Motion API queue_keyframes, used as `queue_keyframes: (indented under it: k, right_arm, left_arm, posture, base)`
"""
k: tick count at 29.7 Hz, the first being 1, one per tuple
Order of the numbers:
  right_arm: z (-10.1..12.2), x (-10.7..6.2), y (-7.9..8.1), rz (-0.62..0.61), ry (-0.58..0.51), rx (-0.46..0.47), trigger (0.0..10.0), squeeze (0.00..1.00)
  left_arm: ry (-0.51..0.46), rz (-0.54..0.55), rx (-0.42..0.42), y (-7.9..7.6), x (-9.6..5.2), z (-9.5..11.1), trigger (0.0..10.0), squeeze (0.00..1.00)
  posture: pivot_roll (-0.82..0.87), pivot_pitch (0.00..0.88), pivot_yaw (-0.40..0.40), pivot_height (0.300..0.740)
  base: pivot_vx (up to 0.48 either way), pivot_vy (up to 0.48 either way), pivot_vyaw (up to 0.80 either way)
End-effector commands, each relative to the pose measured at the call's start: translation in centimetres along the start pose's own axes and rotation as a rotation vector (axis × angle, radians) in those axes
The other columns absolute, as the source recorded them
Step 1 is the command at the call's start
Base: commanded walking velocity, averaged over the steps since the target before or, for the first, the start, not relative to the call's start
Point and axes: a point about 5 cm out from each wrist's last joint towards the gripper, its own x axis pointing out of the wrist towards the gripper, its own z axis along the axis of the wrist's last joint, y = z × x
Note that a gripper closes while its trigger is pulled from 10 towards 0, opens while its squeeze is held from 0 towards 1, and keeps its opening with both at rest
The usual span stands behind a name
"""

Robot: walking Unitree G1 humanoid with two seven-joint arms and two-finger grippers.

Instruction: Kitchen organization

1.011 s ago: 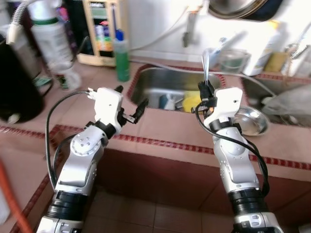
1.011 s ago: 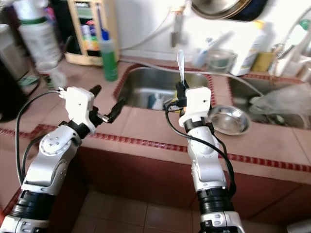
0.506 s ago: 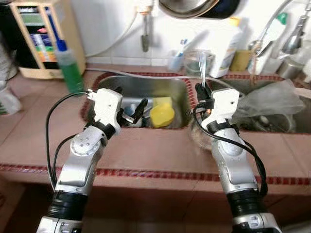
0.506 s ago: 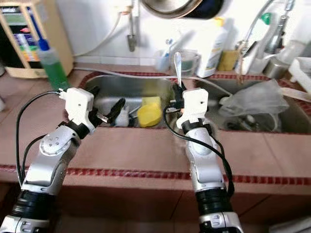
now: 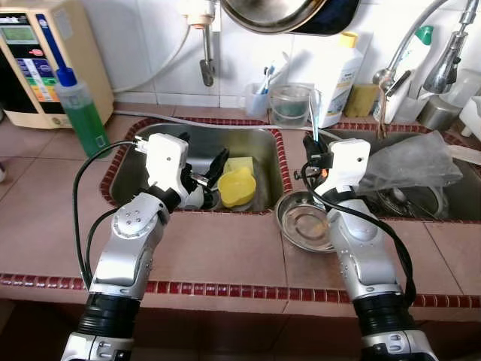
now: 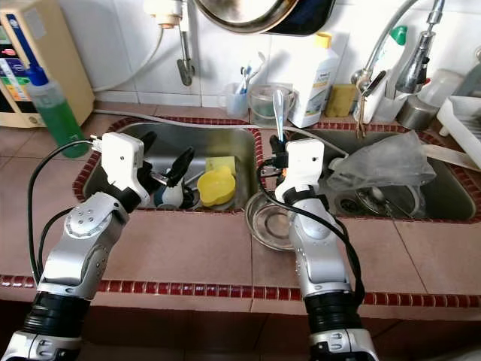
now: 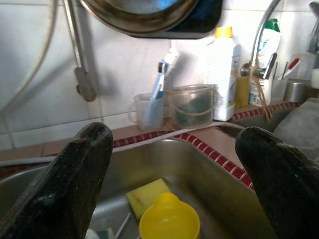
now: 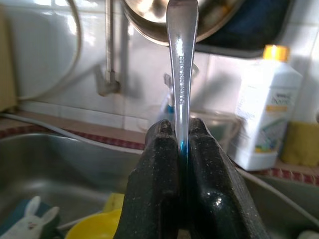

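Nearest the edge of the tiled counter [image 5: 225,259], on the strip that divides the two basins, sits a steel bowl [image 5: 301,222], partly overhanging the left sink [image 5: 188,143]; a nudge from the right arm could tip it in, I'd guess. Right above the bowl, the right claw [image 6: 276,159] is pinched tight on the handle of a metal utensil [image 6: 277,113], held upright, a spoon by the look of it. The grip sits low on the handle with most of the length standing free, so a quick swing might let it twist or slip and drop onto the bowl. Across the bowl, over the left sink, the left claw [image 5: 210,170] hangs spread wide with nothing in it, just above a yellow cup [image 5: 236,186] resting against a sponge. Beyond the bowl, against the wall, stand a clear tub [image 5: 289,105] and a toothbrush cup [image 5: 257,94]; the raised utensil could knock them if carried that way carelessly.
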Motion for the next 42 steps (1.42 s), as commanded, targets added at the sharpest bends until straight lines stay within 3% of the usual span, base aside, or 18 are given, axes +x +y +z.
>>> queue_keyframes:
  k: [1, 3, 11, 18, 35, 42]
  right_arm:
    - [0.5, -0.04, -0.05, 0.018, -0.02, -0.037, 10.0, 0.0]
    - [0.56, -0.12, -0.11, 0.029, -0.031, -0.101, 10.0, 0.0]
    - [0.6, -0.15, -0.14, 0.038, -0.024, -0.103, 10.0, 0.0]
    - [0.68, -0.09, 0.02, 0.04, -0.032, -0.046, 10.0, 0.0]
    - [0.66, -0.08, 0.36, 0.061, -0.024, -0.026, 10.0, 0.0]
    - [0.06, -0.18, 0.43, 0.058, 0.033, 0.016, 10.0, 0.0]
  left_arm:
    - [0.007, 0.001, 0.003, 0.07, 0.28, 0.17, 10.0, 0.0]
    - [0.009, 0.001, 0.004, 0.06, 0.25, 0.2, 10.0, 0.0]
    - [0.014, 0.0, 0.004, 0.06, 0.15, 0.14, 10.0, 0.0]
    - [0.012, 0.003, 0.003, 0.12, 0.15, 0.21, 10.0, 0.0]
    - [0.018, 0.021, 0.003, 0.37, 0.29, 0.23, 10.0, 0.0]
    - [0.01, 0.033, -0.026, 0.26, 0.28, 0.27, 10.0, 0.0]
  posture:
    - [-0.03, 0.021, -0.005, 0.74]
    - [-0.03, 0.026, -0.005, 0.74]
    - [-0.03, 0.031, -0.006, 0.74]
    - [-0.03, 0.031, -0.008, 0.74]
    - [-0.03, 0.026, -0.01, 0.74]
    - [-0.03, 0.025, -0.013, 0.74]
  base:
    - [0.0, 0.0, 0.0]
    - [0.0, 0.0, 0.0]
    - [0.0, 0.0, 0.36]
    - [0.185, 0.0, 0.32]
    - [0.27, 0.0, 0.0]
    - [0.0, 0.0, 0.0]
